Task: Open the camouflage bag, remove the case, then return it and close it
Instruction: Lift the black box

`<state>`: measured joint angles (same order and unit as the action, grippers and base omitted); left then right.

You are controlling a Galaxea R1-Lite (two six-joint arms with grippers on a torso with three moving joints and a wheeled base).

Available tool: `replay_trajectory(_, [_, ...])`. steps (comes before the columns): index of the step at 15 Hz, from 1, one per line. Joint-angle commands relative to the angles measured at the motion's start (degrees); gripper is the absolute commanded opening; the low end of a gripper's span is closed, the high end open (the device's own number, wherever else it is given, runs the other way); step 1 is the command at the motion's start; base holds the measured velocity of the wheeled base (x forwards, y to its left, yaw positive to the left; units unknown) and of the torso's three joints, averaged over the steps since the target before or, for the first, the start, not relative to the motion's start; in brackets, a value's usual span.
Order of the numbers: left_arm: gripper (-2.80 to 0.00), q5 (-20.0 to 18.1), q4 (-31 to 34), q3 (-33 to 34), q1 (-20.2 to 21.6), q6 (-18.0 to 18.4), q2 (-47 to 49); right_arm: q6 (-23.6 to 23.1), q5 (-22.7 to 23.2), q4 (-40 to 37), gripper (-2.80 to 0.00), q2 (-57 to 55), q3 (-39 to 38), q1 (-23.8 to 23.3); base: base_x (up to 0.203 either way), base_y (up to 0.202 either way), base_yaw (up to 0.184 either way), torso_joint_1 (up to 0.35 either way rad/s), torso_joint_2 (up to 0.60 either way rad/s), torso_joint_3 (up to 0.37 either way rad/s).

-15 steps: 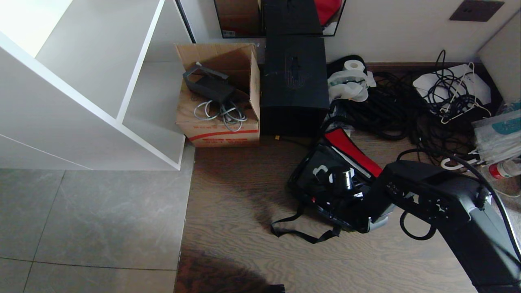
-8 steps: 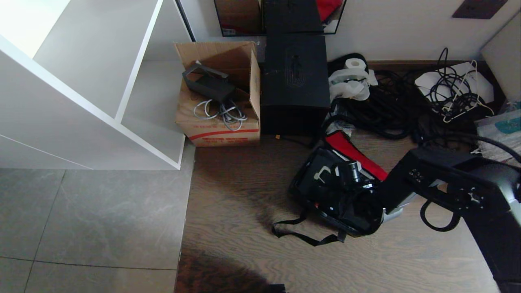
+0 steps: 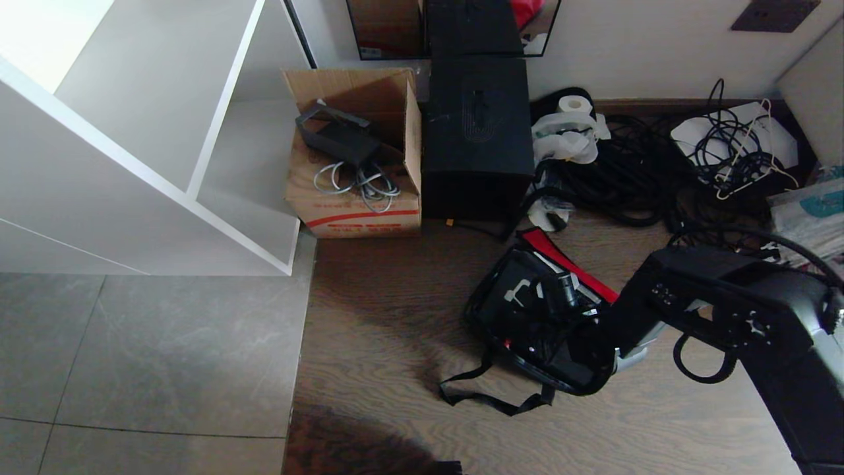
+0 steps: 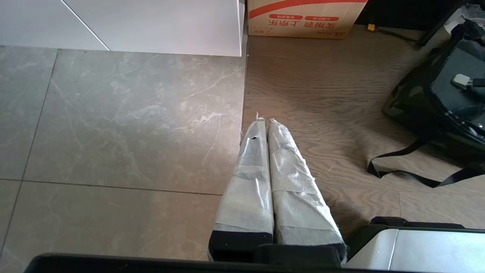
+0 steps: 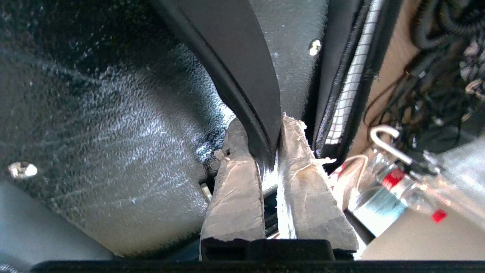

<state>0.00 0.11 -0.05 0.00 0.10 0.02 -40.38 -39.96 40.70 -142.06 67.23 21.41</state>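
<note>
Wood floor (image 3: 395, 316) meets grey tile (image 3: 151, 356); white shelf unit (image 3: 132, 145) against pale wall (image 3: 659, 46).

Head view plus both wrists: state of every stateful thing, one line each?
camouflage bag: open, red lining showing, on the wood floor.
case: in the open bag, strap handle pinched.
right gripper: shut on the strap handle.
left gripper: shut, empty, over the floor.
cardboard carton: flaps open, cables inside.
black box: closed.
</note>
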Motion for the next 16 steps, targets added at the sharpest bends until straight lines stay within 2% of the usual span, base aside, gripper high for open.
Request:
replay_trajectory(1, [-2.80,0.0,0.0,0.0,0.0,0.0,0.0,0.5,0.0,0.2,-2.80,-3.8,0.2,-0.1,0.000,0.000,0.000,0.000,0.00,0.000])
replay_trajectory(4, [-2.80,0.0,0.0,0.0,0.0,0.0,0.0,1.1,0.7,0.3,-2.80,-5.4,2.0,-0.1,0.000,0.000,0.000,0.000,0.00,0.000])
replay_trajectory(5, [-2.80,0.0,0.0,0.0,0.0,0.0,0.0,1.0,2.3,0.2,0.00,-5.4,2.4,-0.1,0.000,0.000,0.000,0.000,0.00,0.000])
replay_trajectory(9, [-2.80,0.0,0.0,0.0,0.0,0.0,0.0,0.8,2.2,1.6,0.00,-5.6,4.0,-0.1,0.000,0.000,0.000,0.000,0.00,0.000])
replay_trajectory(16, [-2.80,0.0,0.0,0.0,0.0,0.0,0.0,0.7,-4.8,3.1,0.00,-4.8,8.9,-1.4,0.000,0.000,0.000,0.000,0.00,0.000])
